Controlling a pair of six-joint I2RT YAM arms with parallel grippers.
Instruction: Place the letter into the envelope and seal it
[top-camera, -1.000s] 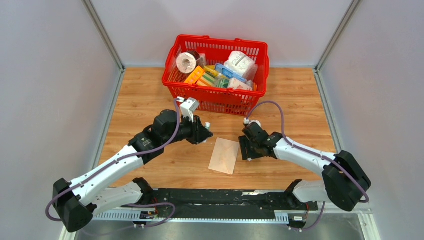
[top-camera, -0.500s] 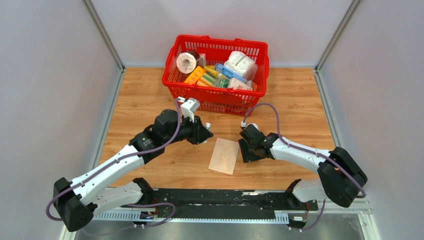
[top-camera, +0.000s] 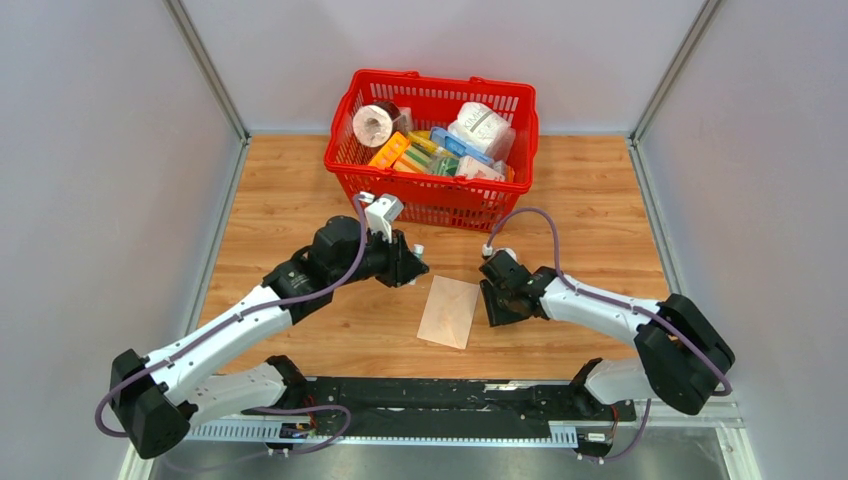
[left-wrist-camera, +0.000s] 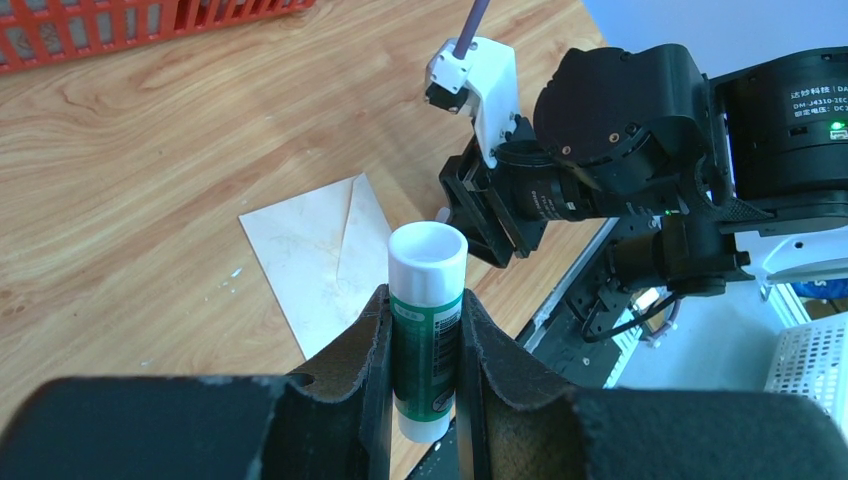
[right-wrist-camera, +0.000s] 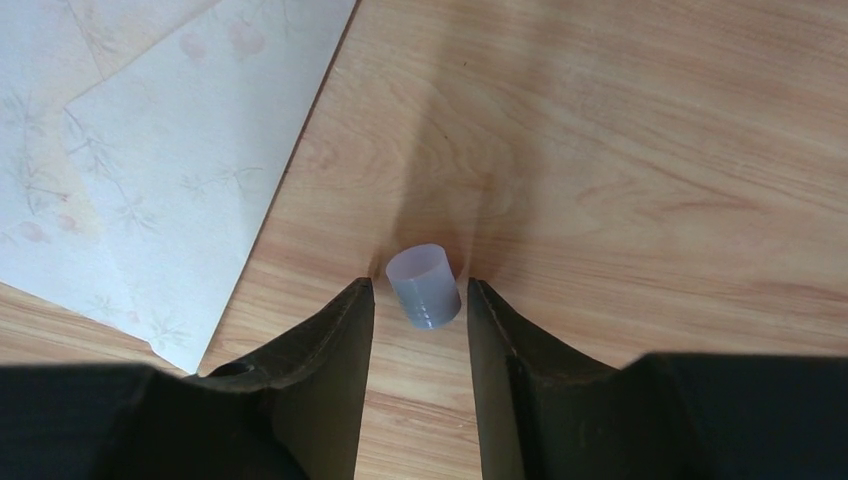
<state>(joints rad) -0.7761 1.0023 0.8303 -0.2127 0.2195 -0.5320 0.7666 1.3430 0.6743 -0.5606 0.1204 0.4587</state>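
1. On the table (top-camera: 290, 200), between the two grippers, the envelope (top-camera: 448, 311) lies flat, flap side up.
2. Only the left wrist view shows the left gripper (left-wrist-camera: 425, 300) clamped on an upright, white-topped glue stick (left-wrist-camera: 427, 345).
3. Only the right wrist view shows the right gripper (right-wrist-camera: 420, 287) partly open. It straddles a small pale cap (right-wrist-camera: 424, 290) standing near the envelope's edge, with gaps on both sides.
4. Since a second ago, the right gripper has edged toward the envelope, the left has shifted slightly, and the envelope has not moved.

Envelope (right-wrist-camera: 150, 150) partly beyond the left edge
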